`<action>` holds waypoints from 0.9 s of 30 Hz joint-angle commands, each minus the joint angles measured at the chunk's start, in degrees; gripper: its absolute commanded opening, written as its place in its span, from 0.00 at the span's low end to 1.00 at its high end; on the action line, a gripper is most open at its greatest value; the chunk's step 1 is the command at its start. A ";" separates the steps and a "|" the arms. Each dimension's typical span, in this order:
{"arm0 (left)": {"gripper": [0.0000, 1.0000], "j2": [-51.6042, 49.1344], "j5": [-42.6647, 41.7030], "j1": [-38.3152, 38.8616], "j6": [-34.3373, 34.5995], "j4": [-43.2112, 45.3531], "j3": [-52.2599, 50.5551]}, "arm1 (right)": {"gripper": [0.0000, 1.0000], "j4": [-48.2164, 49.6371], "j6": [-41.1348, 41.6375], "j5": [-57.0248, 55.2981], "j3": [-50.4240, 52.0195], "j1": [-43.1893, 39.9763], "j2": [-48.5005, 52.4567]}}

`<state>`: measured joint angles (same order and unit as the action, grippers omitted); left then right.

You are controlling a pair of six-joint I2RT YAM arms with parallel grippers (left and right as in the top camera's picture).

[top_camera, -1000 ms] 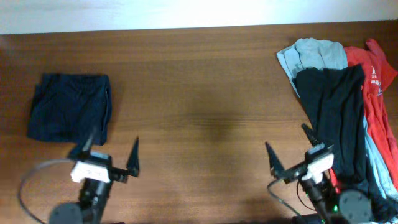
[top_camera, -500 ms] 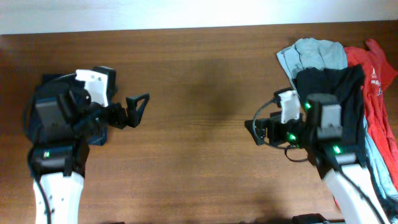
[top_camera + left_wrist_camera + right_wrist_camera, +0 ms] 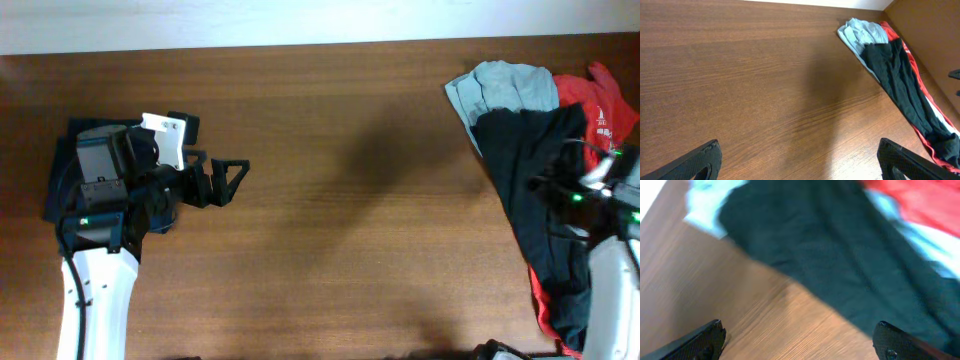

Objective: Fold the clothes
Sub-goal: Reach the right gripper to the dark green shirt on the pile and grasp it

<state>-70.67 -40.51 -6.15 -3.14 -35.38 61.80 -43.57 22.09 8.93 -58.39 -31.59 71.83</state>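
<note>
Gaping wide, the left pincer (image 3: pixel 232 178) hovers near the mostly arm-hidden navy garment (image 3: pixel 55 190); the blurred right pincer (image 3: pixel 800 347) seems wide.

The brown wooden surface (image 3: pixel 340 200) is bare wood across its middle. At its left end lies a folded navy garment (image 3: pixel 58 170), flat on the wood. At the right end, a heap rests on it: a pale blue-grey garment (image 3: pixel 505 88) at the far side, a black garment (image 3: pixel 530 160) stretched over it towards the near edge, and a red garment (image 3: pixel 600 110) just beside, against the right edge.
</note>
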 commanded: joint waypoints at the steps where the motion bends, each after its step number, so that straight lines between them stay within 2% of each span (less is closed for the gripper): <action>1: 0.99 -1.14 -0.17 0.15 0.28 0.42 0.83 | 1.00 3.80 1.38 -1.14 -0.76 -4.15 5.18; 2: 0.99 -1.31 -0.17 0.15 0.28 0.35 0.83 | 1.00 5.40 1.36 -0.07 -0.76 -4.22 6.40; 5: 0.99 -1.75 -0.17 0.17 0.28 0.37 0.83 | 0.88 14.27 1.38 3.93 -0.76 -2.75 12.92; 7: 0.99 -1.75 -0.22 0.17 0.31 0.15 0.83 | 0.85 19.93 2.93 3.98 -0.76 -1.97 17.88; 9: 0.99 -1.75 -0.22 0.24 0.31 -0.68 0.83 | 0.83 24.83 5.29 5.18 -0.76 -1.44 22.45; 16: 0.99 -1.75 -0.11 2.23 0.26 -0.66 0.83 | 0.83 39.41 4.74 10.71 -0.79 2.12 34.01; 17: 0.99 -1.75 0.39 2.89 0.26 -0.33 0.83 | 0.80 40.85 4.76 10.82 -0.79 2.86 35.04; 18: 0.99 -1.75 1.79 3.80 0.28 -0.24 0.83 | 0.71 42.38 4.79 10.78 -0.79 3.69 35.91; 20: 0.99 -1.75 3.50 4.92 0.28 -0.26 0.81 | 0.64 43.65 4.79 10.21 -0.79 4.28 36.17; 23: 0.99 -1.75 5.51 6.51 0.28 -0.24 0.81 | 0.61 42.99 4.79 6.99 -0.79 4.55 36.17; 26: 0.99 -1.75 7.67 7.63 0.26 -0.20 0.83 | 0.52 40.09 4.81 3.28 -0.79 4.55 36.20; 27: 0.99 -1.75 8.00 7.61 0.24 -0.20 0.83 | 0.42 39.52 4.81 3.26 -0.79 4.59 36.22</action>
<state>-72.27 -35.29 0.95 -3.16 -35.79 61.80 -2.96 26.98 15.25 -58.52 -27.42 107.59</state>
